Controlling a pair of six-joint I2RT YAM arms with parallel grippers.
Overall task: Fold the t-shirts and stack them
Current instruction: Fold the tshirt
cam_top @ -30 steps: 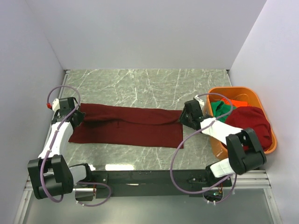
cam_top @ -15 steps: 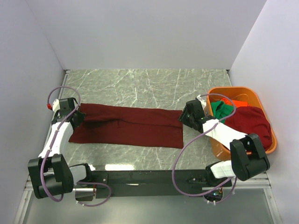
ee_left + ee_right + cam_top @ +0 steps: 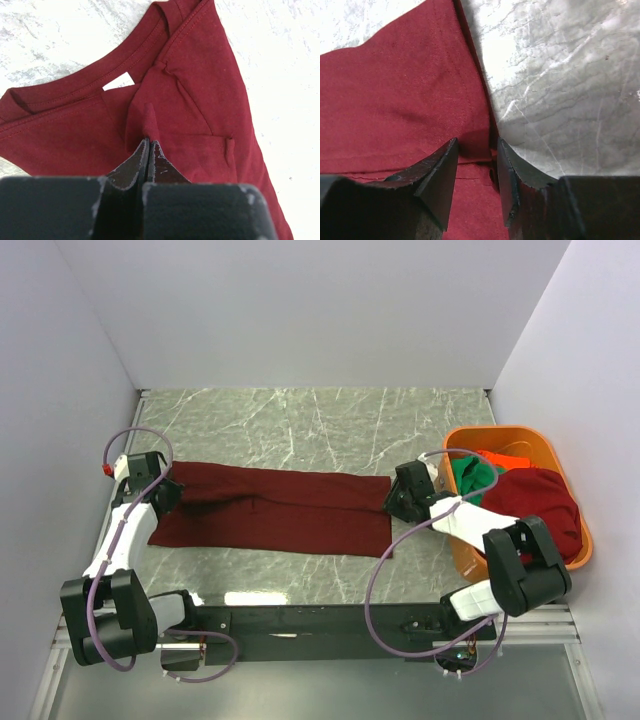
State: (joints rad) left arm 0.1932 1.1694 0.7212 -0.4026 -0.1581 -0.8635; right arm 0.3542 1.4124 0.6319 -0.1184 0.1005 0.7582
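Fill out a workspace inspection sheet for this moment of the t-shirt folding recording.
Surface: grey marbled table.
Job's things: maroon t-shirt lying as a long flat strip across the table; second maroon shirt, green shirt and orange-red shirt heaped in the basket.
Clutter: orange basket at the table's right edge; nothing else seen.
Grippers: left claw shut, pinching a fold of the maroon t-shirt by the collar; right claw open, jaws straddling the hem edge at the other end.
Cables: purple cables looped beside each arm.
Surroundings: plain white walls on three sides.
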